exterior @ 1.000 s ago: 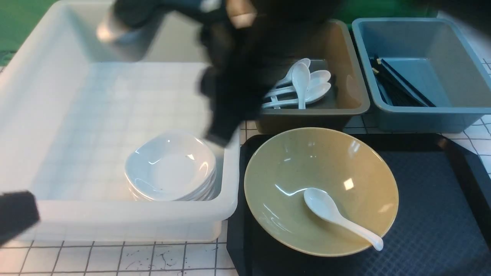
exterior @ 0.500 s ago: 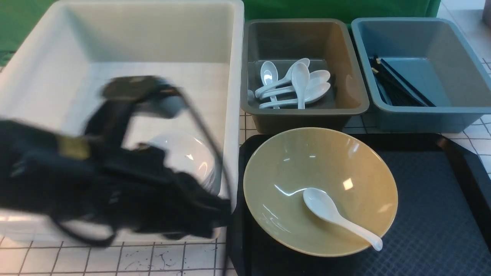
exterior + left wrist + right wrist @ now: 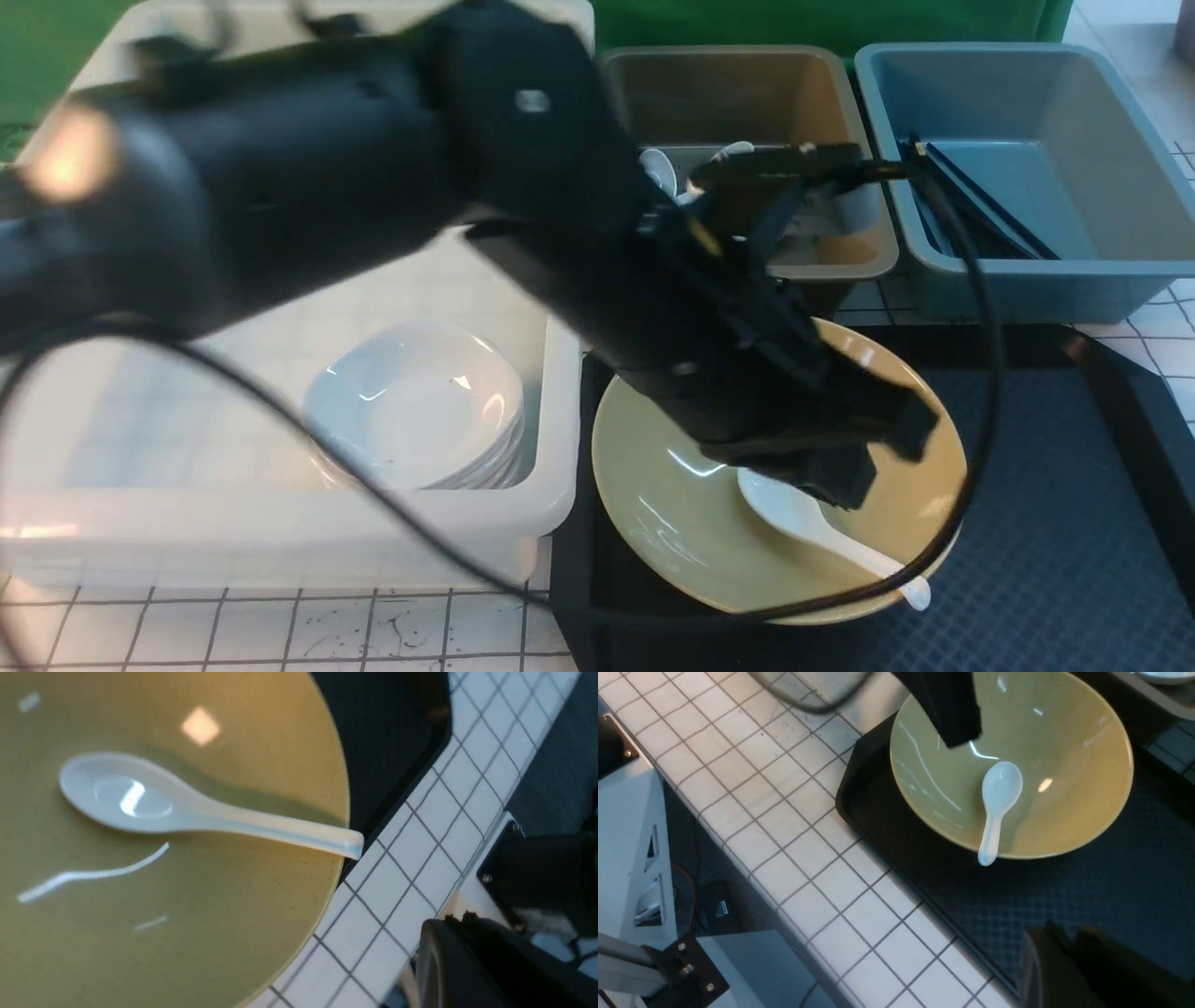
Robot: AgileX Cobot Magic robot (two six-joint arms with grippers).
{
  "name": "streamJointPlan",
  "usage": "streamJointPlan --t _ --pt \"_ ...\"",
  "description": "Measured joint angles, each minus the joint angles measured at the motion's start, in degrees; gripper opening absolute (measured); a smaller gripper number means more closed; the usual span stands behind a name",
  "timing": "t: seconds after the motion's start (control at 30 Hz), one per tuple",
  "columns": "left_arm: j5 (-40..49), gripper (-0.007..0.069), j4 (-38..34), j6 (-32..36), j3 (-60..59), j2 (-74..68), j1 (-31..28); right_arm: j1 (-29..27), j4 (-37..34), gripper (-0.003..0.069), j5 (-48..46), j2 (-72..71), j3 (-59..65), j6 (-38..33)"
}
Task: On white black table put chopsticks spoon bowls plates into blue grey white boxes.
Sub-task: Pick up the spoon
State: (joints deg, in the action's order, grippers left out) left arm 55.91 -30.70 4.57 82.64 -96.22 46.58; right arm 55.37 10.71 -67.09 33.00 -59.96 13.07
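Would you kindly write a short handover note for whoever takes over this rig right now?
Left pincer: shut, above the yellow bowl, nothing visibly held.
Right pincer: only partly seen, state unclear.
Done: plates stacked in the white box, other spoons in the grey box, chopsticks in the blue box.
Left: last spoon lies in the bowl on the black tray; it probably goes to the grey box, the bowl to a box after.

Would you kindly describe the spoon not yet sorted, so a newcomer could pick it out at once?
Find the black tray on the right half of the table; the wide mustard-yellow bowl sits on it. Inside lies a white spoon, its handle end poking over the bowl's near rim. Unlike the other white spoons, gathered in the olive-grey box behind, it lies alone.
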Motion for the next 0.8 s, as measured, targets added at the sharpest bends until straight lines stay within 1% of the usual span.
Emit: streamJointPlan --t 0.03,0.13,0.17,0.2,0.27,0.3,0.37,0.5,0.57,0.6,0.67,0.7,0.77,0.8 --pt "1.19 -0.0001 0.77 -4.17 1.8 -1.66 0.13 0.0 -0.05 0.0078 0.0 0.0 0.0 -0.47" --pt "4.34 -0.0001 4.19 -13.75 6.3 -5.48 0.37 0.0 -0.05 0.0079 0.0 0.0 0.0 -1.83" --pt "6.19 -0.0001 7.46 -18.21 8.92 -7.46 1.07 0.0 -0.05 0.008 0.0 0.0 0.0 -2.76" --pt "6.45 -0.0001 7.97 -18.8 8.92 -7.74 1.21 0.0 -0.05 0.008 0.0 0.0 0.0 -2.76" --pt "9.57 -0.0001 14.3 -25.09 12.69 -11.25 3.39 0.0 -0.05 0.0083 0.0 0.0 0.0 -4.23" --pt "10.5 -0.0001 16.25 -27.34 14.21 -12.7 4.35 0.0 -0.05 0.0085 0.0 0.0 0.0 -4.57" --pt "11.54 -0.0001 17.53 -31.04 16.98 -15.43 5.6 0.0 -0.05 0.0089 0.0 0.0 0.0 -5.75" --pt "13.75 0.001 15.77 -34.11 21.78 -19.93 5.62 0.0 -0.06 0.0089 0.0 0.0 0.0 -7.71" --pt "14.1 0.0057 14.89 -34.57 24.16 -22.32 5.01 0.0 -0.06 0.009 0.0 0.0 0.0 -9.51" --pt "14.1 0.0066 14.82 -34.65 24.35 -22.52 4.88 0.0 -0.11 0.009 0.0 0.0 0.0 -9.95" --pt "14.1 0.0143 15.04 -35.74 26.27 -24.81 4.17 0.0 -0.05 0.009 0.0 -0.1 0.0 -11.76" --pt "14.14 0.0165 15.23 -36.17 26.7 -25.34 4.06 0.0 -0.05 0.009 0.0 -0.1 0.0 -12.04" --pt "14.14 0.0243 15.73 -38.69 27.94 -27.15 3.49 0.0 -0.05 0.009 0.0 -0.1 0.0 -13.07" --pt "14.14 0.0264 15.78 -40.03 28.18 -27.6 3.35 0.0 -0.05 0.009 0.0 -0.1 0.0 -13.07"
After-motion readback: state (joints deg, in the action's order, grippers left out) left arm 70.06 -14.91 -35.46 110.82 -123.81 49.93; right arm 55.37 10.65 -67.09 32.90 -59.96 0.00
